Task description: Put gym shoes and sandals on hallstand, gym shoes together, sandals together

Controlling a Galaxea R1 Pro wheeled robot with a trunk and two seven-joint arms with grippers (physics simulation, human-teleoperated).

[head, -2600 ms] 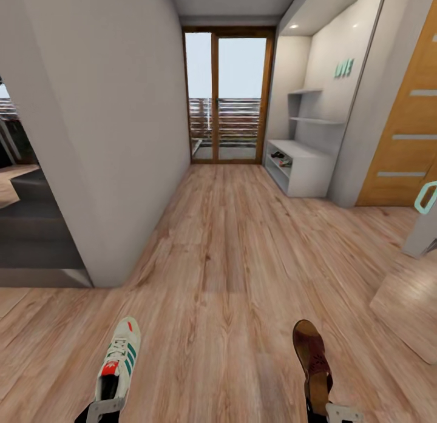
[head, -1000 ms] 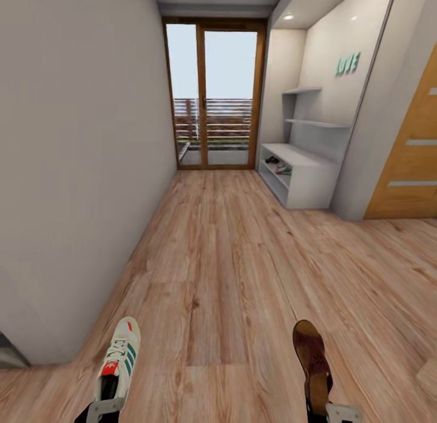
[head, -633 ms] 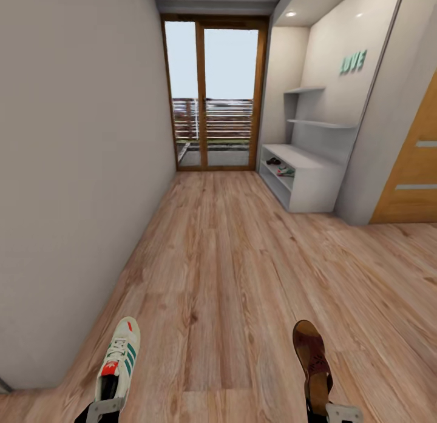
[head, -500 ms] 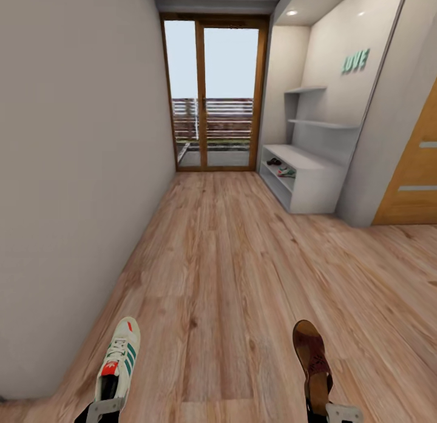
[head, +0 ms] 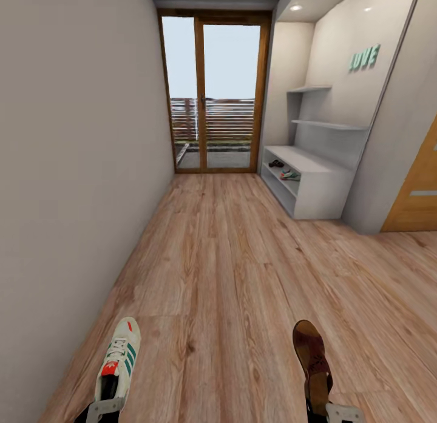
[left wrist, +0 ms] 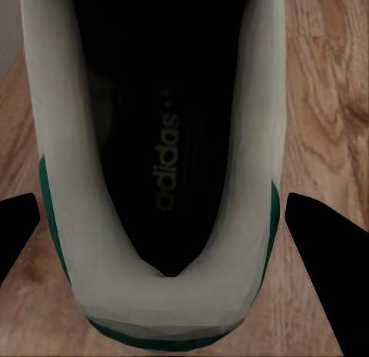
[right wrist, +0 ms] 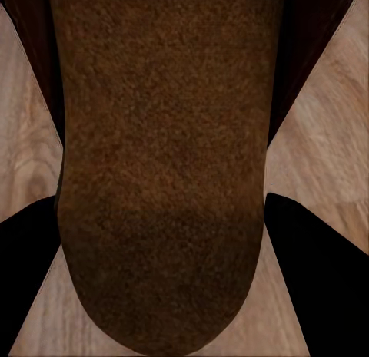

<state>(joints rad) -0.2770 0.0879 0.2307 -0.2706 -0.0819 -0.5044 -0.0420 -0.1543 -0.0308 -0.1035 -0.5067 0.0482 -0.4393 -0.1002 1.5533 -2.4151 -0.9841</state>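
Corridor transit: left gripper (head: 104,406) clamped on gym shoe (head: 119,361), right gripper (head: 340,412) on sandal (head: 311,357), toes forward; hallstand (head: 312,174) well ahead, right side, nearer right arm.

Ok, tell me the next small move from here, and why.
Probably keep rolling forward and slightly right toward the hallstand. The left hand holds a gym shoe and the right hand a sandal, but the rack lies well down the corridor floor, apparently out of reach.
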